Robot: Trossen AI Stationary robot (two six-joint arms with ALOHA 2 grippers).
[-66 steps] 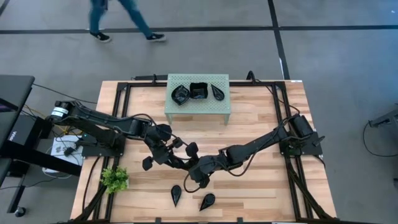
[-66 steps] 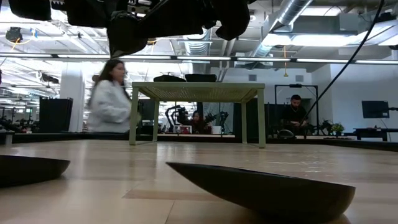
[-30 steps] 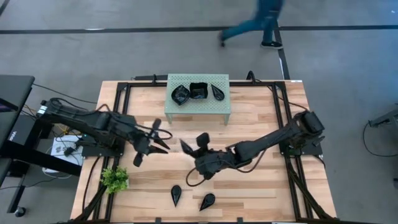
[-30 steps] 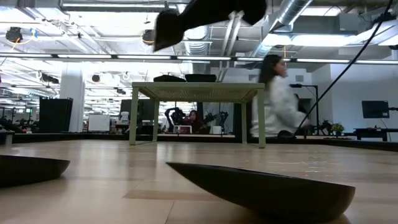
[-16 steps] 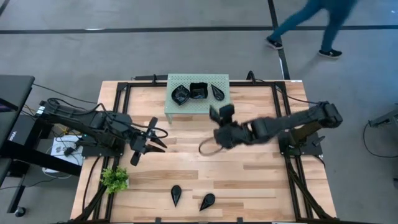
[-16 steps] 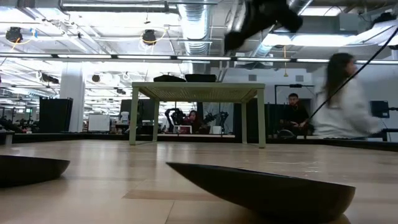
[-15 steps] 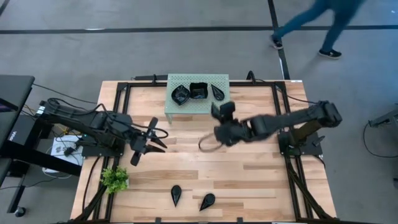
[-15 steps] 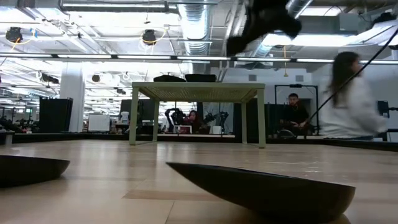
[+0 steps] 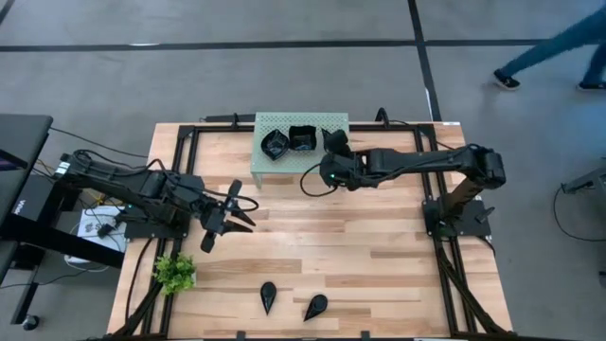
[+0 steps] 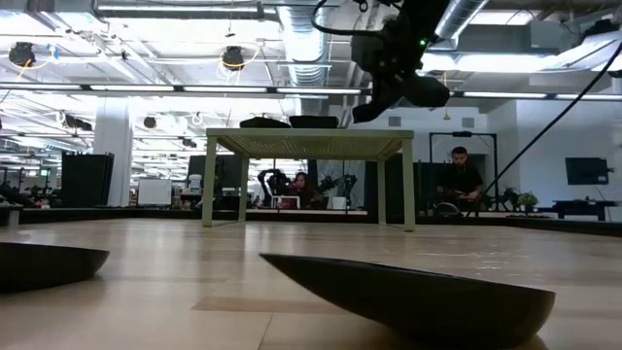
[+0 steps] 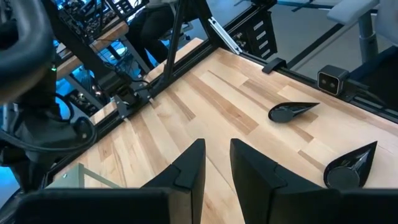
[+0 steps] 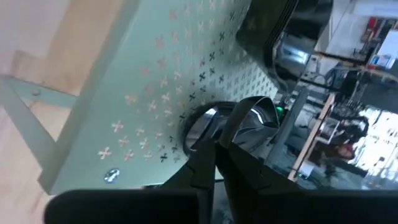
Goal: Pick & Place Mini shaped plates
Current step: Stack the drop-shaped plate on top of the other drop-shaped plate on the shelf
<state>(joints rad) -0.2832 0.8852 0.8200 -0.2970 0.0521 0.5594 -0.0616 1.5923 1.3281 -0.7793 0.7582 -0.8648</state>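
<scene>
On rack: we count three plates point(image 9: 289, 140) on the rack point(image 9: 301, 163).
In transit: our right gripper point(image 12: 219, 152) pinches a fourth above it.
Left: two plates point(image 9: 292, 302) on the table; left gripper point(image 9: 237, 210) waits, fingers slightly apart.

Bright, even overhead light; right wrist view blurred, low view's foreground soft.

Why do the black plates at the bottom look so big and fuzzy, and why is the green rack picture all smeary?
Low view: the two near plates lie right by the camera, so they loom large and soft-edged. Right wrist view: the green rack and the shiny plate in the right gripper's fingers look streaked. High view: everything is evenly lit and crisp.
</scene>
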